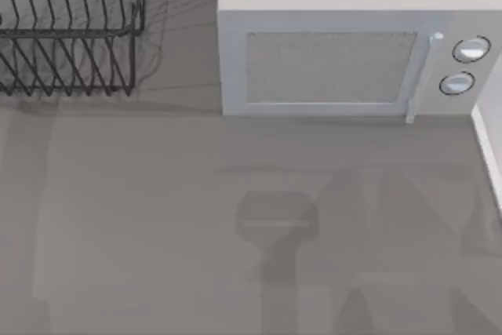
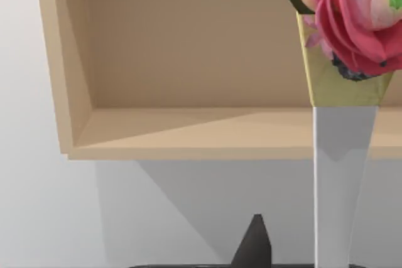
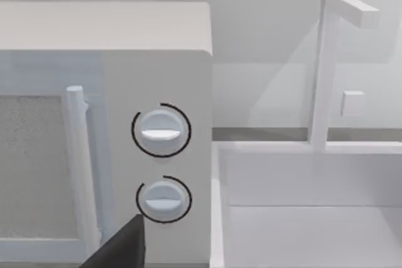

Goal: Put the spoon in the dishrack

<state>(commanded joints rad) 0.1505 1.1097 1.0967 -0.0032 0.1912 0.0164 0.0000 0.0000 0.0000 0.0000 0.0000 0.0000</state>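
Grey countertop [image 1: 157, 217] carries the dishrack [image 1: 70, 29] at its far left corner and a grey microwave [image 1: 345, 60] beside it. We see the spoon [image 2: 342, 174] in our left wrist view: its white handle stands upright before a wooden shelf [image 2: 188, 136], the red ornament on top. We judge our left gripper [image 2: 254, 249] holds it, lifted for carrying to the rack; the grip itself we cannot tell. Our right gripper [image 3: 122, 246] faces the microwave dials, probably idle; its opening we cannot tell.
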